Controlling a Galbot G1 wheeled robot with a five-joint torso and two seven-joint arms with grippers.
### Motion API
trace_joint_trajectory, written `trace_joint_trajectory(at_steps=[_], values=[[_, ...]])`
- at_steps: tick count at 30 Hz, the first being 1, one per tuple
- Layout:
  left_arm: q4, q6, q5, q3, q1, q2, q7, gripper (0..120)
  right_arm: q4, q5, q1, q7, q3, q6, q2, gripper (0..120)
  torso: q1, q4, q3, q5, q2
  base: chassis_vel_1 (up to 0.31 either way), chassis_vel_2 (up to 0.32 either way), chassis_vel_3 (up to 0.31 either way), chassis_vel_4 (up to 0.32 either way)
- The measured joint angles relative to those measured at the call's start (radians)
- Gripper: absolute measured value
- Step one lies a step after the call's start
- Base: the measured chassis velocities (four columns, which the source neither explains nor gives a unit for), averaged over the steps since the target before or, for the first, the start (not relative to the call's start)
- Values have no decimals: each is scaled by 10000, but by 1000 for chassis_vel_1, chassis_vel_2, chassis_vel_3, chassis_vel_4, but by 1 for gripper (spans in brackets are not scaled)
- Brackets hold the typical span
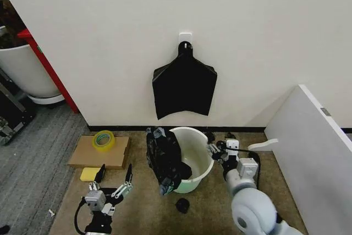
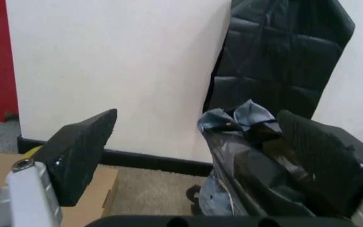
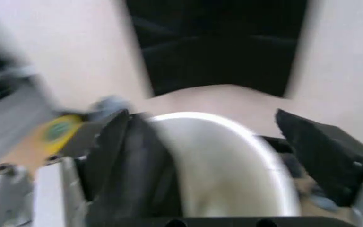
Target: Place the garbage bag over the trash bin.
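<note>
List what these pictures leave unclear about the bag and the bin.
- Bin floor: head view, the garbage bag draped over the left rim of the trash bin hides it.
- Bag's mouth: left wrist view, cut off below the crumpled top.
- Rim: right wrist view, motion blur smears it.
- Right gripper: fingers too small.

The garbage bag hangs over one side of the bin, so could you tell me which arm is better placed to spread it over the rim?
Probably the right. The right gripper, jaws open, is at the trash bin rim opposite the garbage bag. The left gripper is open, well above the floor, clear of both.
</note>
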State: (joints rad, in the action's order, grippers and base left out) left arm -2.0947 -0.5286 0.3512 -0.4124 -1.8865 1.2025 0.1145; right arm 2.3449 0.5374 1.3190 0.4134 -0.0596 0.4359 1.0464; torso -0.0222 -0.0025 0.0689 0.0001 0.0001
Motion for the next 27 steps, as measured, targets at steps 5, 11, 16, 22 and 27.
trace_joint_trajectory(at_steps=[5, 11, 16, 22, 27], values=[[-16, 63, -120, 69, -71, 7, 41, 100, -2, 91, -521, -988, 642, 830, -81, 99, 0, 0, 0, 0, -1, 0, 0, 0, 0], [-24, 88, -129, 113, -110, 11, 43, 100, -891, -119, -1288, -1033, 1663, 1208, 461, 100, 0, 1, 0, 1, -1, 0, 0, 0, 0], [-39, 121, -150, 118, -128, -20, 42, 100, -1804, -279, -1925, -511, 2296, 1445, 973, 85, -1, 1, 0, 0, -2, 0, 0, 0, 0], [-48, 117, -232, 119, -149, -34, 41, 100, -2204, -306, -1977, -240, 2372, 1414, 1027, 64, 0, -1, 1, 0, -1, 0, 0, 0, 0], [-34, 104, -219, 157, -105, -59, 41, 100, -2320, -317, -2057, -153, 2446, 1320, 968, 47, -1, -1, 1, 1, -1, 0, 0, 0, 0]])
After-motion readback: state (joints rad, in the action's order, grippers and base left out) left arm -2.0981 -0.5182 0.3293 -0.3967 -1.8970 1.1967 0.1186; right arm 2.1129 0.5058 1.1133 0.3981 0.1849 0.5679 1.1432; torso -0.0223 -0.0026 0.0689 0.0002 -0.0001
